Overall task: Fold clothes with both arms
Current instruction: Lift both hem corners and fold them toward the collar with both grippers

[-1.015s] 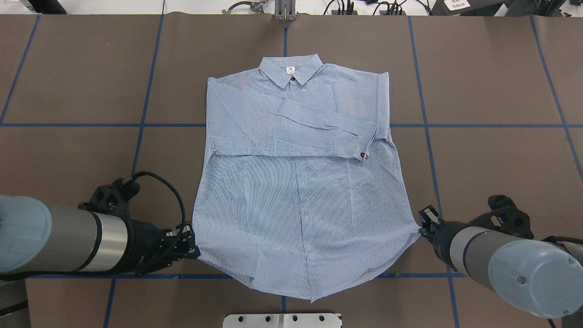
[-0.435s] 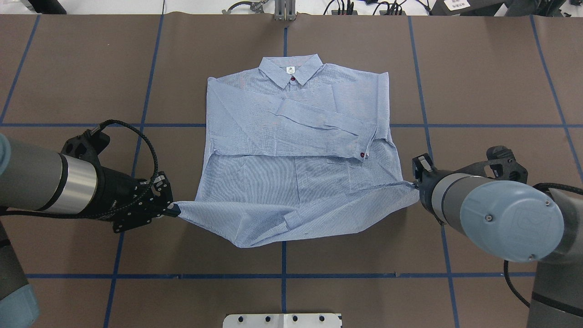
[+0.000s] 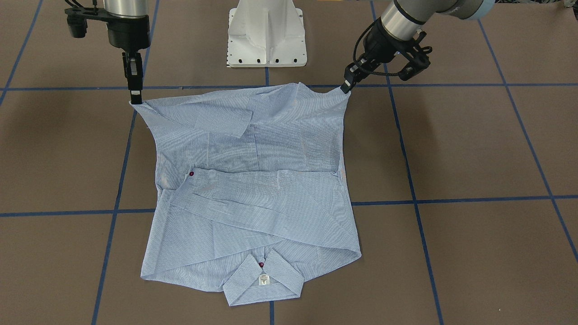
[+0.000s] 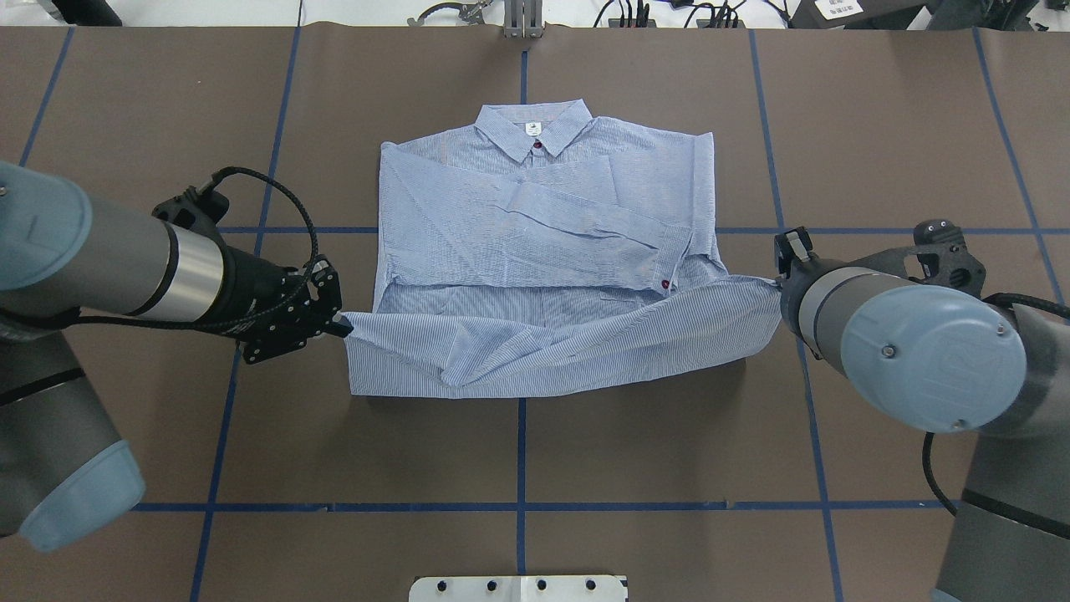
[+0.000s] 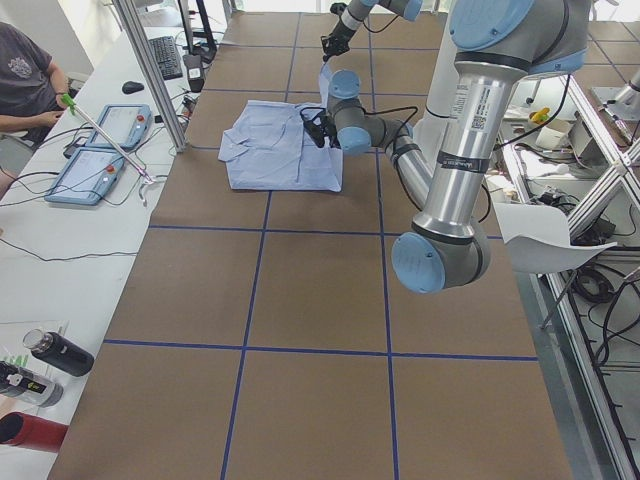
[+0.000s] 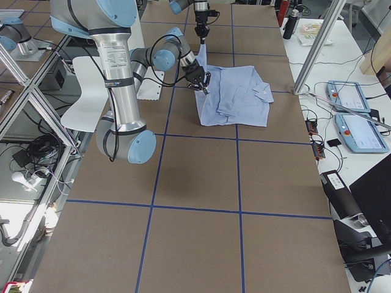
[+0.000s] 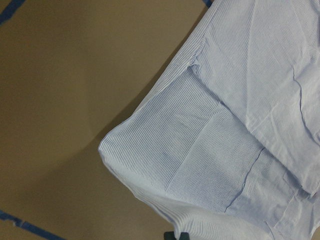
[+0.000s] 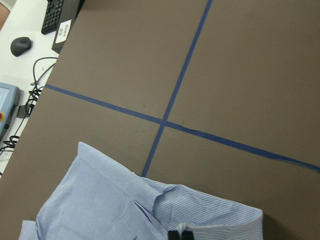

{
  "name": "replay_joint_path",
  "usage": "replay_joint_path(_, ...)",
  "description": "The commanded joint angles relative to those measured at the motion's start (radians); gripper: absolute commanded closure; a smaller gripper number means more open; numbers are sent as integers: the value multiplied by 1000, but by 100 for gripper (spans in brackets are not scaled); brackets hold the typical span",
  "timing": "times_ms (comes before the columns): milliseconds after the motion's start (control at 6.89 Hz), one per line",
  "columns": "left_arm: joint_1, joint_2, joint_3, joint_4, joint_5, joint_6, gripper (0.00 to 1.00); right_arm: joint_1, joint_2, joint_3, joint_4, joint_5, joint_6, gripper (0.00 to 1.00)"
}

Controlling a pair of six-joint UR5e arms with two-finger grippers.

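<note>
I held the blue striped shirt (image 4: 535, 209) with both my pincers. My left pincer (image 4: 341, 323) was pinched tight on one bottom corner of the shirt. My right pincer (image 3: 135, 95) was pinched tight on the other bottom corner. Both corners were up off the brown table (image 4: 669, 435). The cloth ran like a band from one pincer to the other, and it sagged a bit in the middle.

The bottom part of the shirt was bent over on itself, so there was a fold line on the side near me. The edge I held hung over the middle of the shirt, close to the cuff (image 4: 673, 267) with its dark red button (image 4: 665, 285).

The top part of the shirt lay flat on the table. Its sleeves were folded across the chest. The collar (image 4: 501, 125) was at the far end from me, with a little white label (image 4: 533, 129) inside it.

The shirt sat in the middle of the table, over the spot where the blue tape lines (image 4: 669, 506) cross. My white base (image 3: 266, 31) was well apart from the shirt.
</note>
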Motion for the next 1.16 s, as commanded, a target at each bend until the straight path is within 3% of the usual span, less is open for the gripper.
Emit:
replay_joint_path(0, -99, -131, 197, -1, 0, 15, 100, 71, 109, -151, 14, -22, -49, 100)
replay_joint_path(290, -159, -228, 368, -43, -2, 43, 100, 155, 122, -260, 148, -17, -156, 100)
replay_joint_path(725, -179, -282, 523, -165, 4, 153, 100, 214, 191, -550, 391, -14, -240, 100)
replay_joint_path(1015, -180, -339, 709, -332, 15, 153, 100, 272, 252, -670, 445, 49, -285, 100)
